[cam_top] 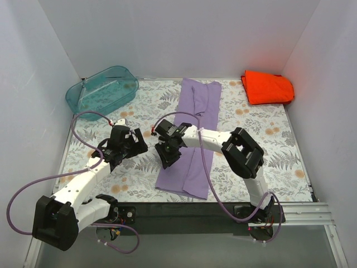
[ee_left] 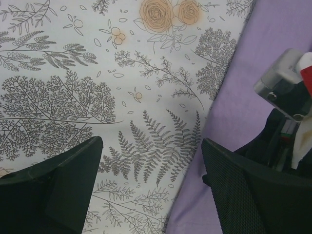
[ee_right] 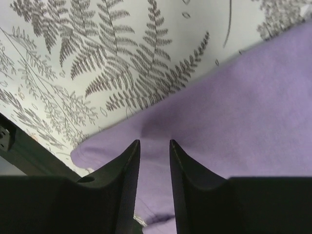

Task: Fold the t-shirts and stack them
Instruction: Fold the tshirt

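The lavender-purple t-shirt (cam_top: pixel 196 120) lies as a long narrow folded strip down the middle of the table. My right gripper (cam_top: pixel 168 157) is at its left edge near the front, jaws nearly closed with purple cloth (ee_right: pixel 253 107) between them (ee_right: pixel 154 142). My left gripper (cam_top: pixel 135 147) is open and empty over the bare tablecloth just left of the shirt (ee_left: pixel 263 39), its fingers wide apart (ee_left: pixel 152 146). The orange-red t-shirt (cam_top: pixel 266 87) lies folded at the back right corner.
A translucent teal tub (cam_top: pixel 101 89) stands at the back left. The floral tablecloth (cam_top: pixel 262 139) covers the table. White walls close in the sides and back. The right arm's wrist (ee_left: pixel 287 97) shows close to my left gripper.
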`<state>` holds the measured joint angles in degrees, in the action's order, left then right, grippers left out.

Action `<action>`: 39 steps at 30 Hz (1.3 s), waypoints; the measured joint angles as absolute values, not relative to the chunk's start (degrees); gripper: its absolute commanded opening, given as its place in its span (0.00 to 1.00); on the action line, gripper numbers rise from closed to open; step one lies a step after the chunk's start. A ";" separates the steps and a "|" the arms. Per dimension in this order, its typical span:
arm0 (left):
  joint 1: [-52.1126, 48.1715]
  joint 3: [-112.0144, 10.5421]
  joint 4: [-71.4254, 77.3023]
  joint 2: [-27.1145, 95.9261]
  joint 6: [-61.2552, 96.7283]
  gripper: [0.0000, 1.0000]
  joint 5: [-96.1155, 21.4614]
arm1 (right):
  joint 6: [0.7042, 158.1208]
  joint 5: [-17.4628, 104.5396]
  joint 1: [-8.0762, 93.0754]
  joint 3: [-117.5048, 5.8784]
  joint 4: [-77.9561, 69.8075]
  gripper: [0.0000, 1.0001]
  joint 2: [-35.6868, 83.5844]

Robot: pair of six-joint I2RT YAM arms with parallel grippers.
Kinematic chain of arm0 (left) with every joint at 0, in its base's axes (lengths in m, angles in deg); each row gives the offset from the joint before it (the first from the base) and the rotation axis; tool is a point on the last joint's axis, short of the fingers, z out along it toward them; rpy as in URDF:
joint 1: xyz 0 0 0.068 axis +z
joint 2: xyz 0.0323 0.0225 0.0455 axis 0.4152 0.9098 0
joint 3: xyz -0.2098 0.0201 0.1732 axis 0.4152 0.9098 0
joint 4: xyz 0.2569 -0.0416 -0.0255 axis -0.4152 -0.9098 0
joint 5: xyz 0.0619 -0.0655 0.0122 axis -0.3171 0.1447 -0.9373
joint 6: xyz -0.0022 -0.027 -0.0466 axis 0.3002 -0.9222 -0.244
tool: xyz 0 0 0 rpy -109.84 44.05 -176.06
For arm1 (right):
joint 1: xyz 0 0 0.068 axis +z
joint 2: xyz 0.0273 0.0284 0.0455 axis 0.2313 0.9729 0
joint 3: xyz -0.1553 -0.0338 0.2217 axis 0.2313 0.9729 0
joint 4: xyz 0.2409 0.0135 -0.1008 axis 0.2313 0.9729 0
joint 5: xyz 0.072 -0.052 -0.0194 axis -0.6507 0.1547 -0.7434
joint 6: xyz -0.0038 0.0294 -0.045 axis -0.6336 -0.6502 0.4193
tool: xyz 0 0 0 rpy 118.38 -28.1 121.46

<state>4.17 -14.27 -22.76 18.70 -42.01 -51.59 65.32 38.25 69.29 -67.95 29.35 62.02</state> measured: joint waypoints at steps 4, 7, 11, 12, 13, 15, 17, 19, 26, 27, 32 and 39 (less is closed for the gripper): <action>4.15 -14.71 -25.25 19.07 -43.02 0.82 -48.29 | 65.06 41.18 69.25 -62.26 28.87 0.50 55.31; 3.80 -16.54 -29.45 20.21 -44.55 0.82 -44.51 | 63.97 43.87 69.03 -53.54 29.02 0.52 43.46; 1.48 -18.84 -34.43 19.55 -46.67 0.82 -40.13 | 60.84 46.16 68.11 -41.00 28.80 0.51 25.63; 0.72 -19.19 -35.66 19.16 -47.33 0.82 -39.39 | 60.03 46.43 67.87 -37.96 28.94 0.51 22.26; 0.13 -19.41 -36.79 18.72 -47.87 0.82 -38.65 | 58.90 46.67 67.61 -35.03 29.07 0.51 19.49; -1.08 -19.58 -38.74 18.11 -48.99 0.81 -37.34 | 56.14 46.73 67.09 -28.67 29.09 0.53 14.74; -2.37 -19.47 -40.29 18.07 -50.30 0.82 -36.29 | 53.58 46.36 67.06 -23.66 29.66 0.57 12.01; -3.83 -18.97 -41.08 18.22 -51.65 0.82 -35.83 | 51.38 45.44 67.06 -20.30 30.20 0.60 11.12; -9.27 -17.70 -43.04 24.38 -55.17 0.82 -35.20 | 45.65 44.37 67.06 -16.23 29.24 0.52 11.20; -10.04 -17.70 -43.17 25.17 -55.59 0.82 -35.33 | 45.10 44.39 67.06 -16.14 29.04 0.52 11.29; -12.11 -17.70 -43.81 25.85 -56.94 0.82 -35.94 | 42.63 44.59 67.06 -16.06 27.67 0.51 12.82; -13.67 -17.70 -43.79 27.29 -58.17 0.82 -36.70 | 40.27 45.03 67.13 -15.95 26.79 0.46 14.46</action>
